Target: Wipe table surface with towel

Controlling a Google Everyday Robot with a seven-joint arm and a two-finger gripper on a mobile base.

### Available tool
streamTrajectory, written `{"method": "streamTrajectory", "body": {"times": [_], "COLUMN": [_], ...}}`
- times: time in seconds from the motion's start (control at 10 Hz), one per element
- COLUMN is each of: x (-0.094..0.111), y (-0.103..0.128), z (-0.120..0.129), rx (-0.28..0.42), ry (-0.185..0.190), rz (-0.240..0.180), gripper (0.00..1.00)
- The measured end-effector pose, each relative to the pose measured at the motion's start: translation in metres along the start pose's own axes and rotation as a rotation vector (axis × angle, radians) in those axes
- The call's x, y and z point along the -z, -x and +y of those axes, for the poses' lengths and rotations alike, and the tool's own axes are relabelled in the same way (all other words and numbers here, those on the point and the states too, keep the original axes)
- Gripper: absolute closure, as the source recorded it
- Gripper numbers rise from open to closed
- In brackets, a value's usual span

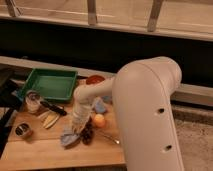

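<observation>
A pale blue towel [69,137] lies crumpled on the wooden table [45,150], near its middle. My gripper [78,128] hangs at the end of the white arm [145,110] and reaches down over the towel's right part. The arm's wrist covers the fingertips. A second piece of blue cloth [99,105] shows behind the forearm.
A green tray [50,83] stands at the back left. A glass jar [33,102], a black-handled tool [53,107], yellow slices [50,120] and a small tin [22,130] lie at the left. An orange ball [99,120], a dark object [88,133] and a brown bowl [95,79] are close to the arm.
</observation>
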Motion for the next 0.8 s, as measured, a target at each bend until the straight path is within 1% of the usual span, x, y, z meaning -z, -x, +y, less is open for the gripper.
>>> {"method": "streamTrajectory", "body": {"times": [0.1,0.2,0.4,0.7,0.8], "x": [0.005,0.004,-0.001,-0.016,-0.022], "y": [0.016,0.026,0.033,0.015,0.006], "z": [0.003,0.012,0.032,0.054,0.062], "rx": [0.004,0.018,0.056,0.118,0.138], "ry": [-0.005,-0.004,-0.002,-0.007,-0.01], "rz": [-0.023,-0.031,-0.033,0.003,0.021], "gripper": [1.0,1.0,1.0,1.0,1.0]}}
